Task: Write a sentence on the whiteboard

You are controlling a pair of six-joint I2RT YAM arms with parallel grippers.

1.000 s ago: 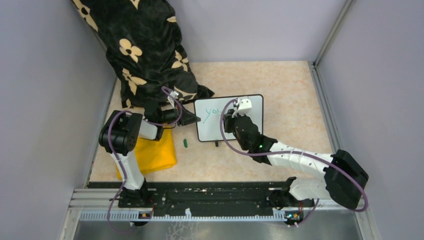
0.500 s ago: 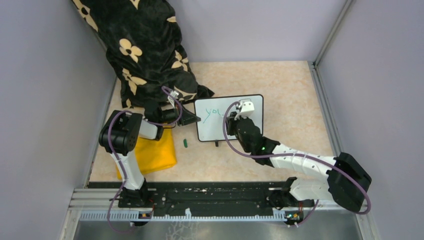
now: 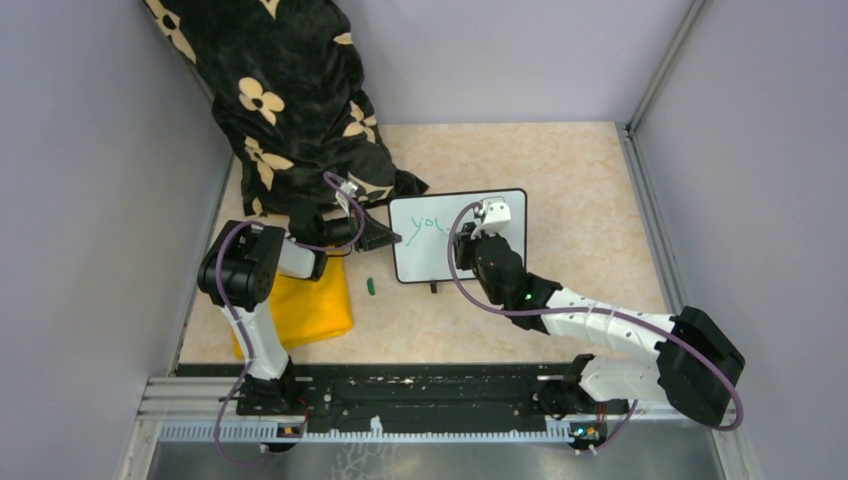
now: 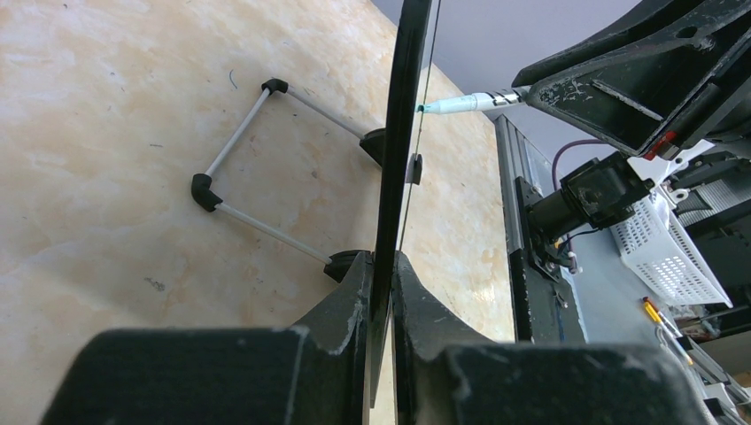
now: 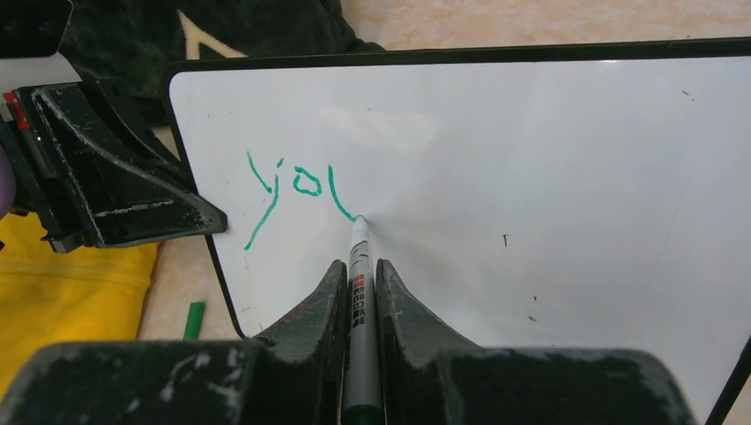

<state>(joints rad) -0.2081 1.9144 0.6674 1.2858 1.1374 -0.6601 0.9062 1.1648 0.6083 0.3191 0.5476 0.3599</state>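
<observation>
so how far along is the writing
Done: green "yo" and half a "u" of the sentence on the whiteboard. In hand: right gripper shut on the marker, tip on the board; left gripper clamps its edge. Left: the rest; the board is mostly blank.

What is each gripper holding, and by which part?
The left gripper clamps the whiteboard by its left edge; the right gripper grips the marker by its barrel, tip on the board.

The right gripper (image 5: 359,271) pinches a marker (image 5: 358,243), tip touching the whiteboard (image 5: 549,150) beside green lettering (image 5: 307,193).
</observation>
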